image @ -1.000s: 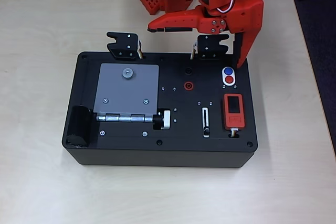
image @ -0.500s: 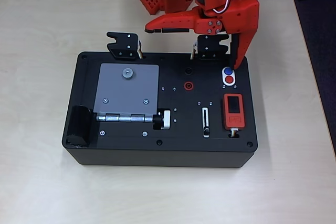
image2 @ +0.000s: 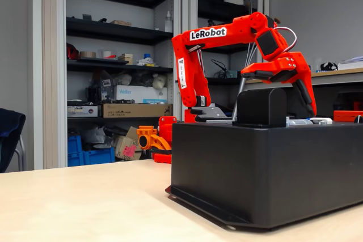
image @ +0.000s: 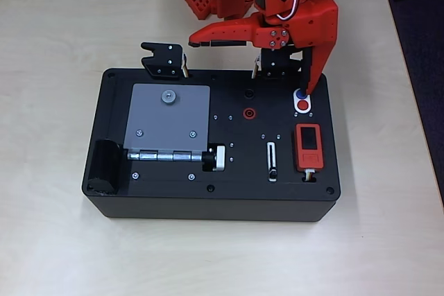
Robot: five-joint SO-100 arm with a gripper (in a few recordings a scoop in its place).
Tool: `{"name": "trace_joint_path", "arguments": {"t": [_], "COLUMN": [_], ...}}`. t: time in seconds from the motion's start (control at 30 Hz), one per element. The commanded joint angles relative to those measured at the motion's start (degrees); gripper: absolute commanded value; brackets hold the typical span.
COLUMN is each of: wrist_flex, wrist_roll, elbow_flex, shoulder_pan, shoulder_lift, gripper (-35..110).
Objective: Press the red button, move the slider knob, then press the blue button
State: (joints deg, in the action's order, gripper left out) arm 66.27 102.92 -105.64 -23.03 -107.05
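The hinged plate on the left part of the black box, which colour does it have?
The plate is plain grey, best seen in the overhead view.

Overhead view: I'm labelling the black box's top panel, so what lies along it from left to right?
Black cylinder → grey hinged plate → silver-white ribbed cylinder → red ring socket → white-edged slot with its dark slider knob → orange-red rectangular device with a black screen.

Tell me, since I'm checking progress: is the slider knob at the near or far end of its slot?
Near end. In the overhead view the slider knob sits at the slot's bottom, toward the box's front edge.
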Motion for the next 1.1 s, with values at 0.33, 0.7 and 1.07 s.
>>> {"name": "trace_joint_path", "arguments": {"t": [0.33,0.7,1.07], "wrist_flex": [-1.76,-4.83,-6.24], "wrist_roll": [0.44,0.62,-0.26], "elbow_flex": [-2.37,-5.01,-6.24], "shoulder_pan": [-0.88,-1.41,-1.49], "shoulder_lift": [-2.99,-3.34,-4.04], "gripper": [100,101,101]}}
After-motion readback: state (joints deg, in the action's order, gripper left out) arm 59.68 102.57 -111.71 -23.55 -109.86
